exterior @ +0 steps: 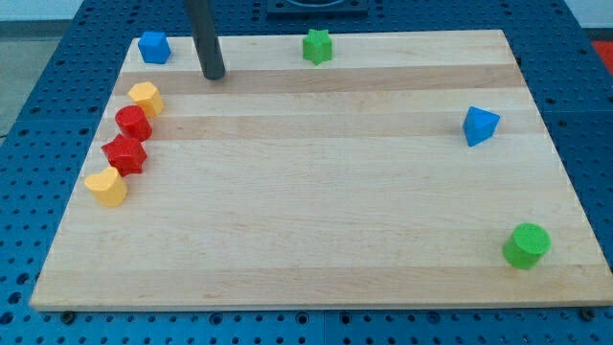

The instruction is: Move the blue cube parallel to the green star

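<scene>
The blue cube (153, 47) sits at the top left corner of the wooden board (326, 192). The green star (317, 46) sits near the top edge, about mid-board, level with the cube. My tip (214, 75) rests on the board to the right of the blue cube and slightly below it, with a gap between them, and well left of the green star.
A column of blocks runs down the left side: a yellow block (146, 98), a red block (133, 122), a red star (125, 154) and a yellow block (106, 187). A blue triangular block (480, 125) sits at the right. A green cylinder (527, 245) sits at the bottom right.
</scene>
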Controlling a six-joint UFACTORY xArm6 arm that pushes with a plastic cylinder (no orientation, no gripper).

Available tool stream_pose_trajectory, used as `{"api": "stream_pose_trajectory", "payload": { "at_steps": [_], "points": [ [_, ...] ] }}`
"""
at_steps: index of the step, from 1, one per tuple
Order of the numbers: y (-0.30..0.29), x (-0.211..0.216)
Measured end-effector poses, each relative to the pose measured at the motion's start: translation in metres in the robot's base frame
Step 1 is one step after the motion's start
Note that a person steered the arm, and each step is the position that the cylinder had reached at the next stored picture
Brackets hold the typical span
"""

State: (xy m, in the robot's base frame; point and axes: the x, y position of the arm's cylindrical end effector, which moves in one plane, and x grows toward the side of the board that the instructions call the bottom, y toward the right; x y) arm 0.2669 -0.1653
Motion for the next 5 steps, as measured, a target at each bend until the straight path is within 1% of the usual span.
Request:
{"api": "stream_pose_trajectory", "payload": {
  "at_steps": [1, 3, 4, 5],
  "points": [
    [-0.035, -0.008],
    [-0.116, -0.003],
    [-0.139, -0.008],
    [-0.139, -0.024]
  ]
}}
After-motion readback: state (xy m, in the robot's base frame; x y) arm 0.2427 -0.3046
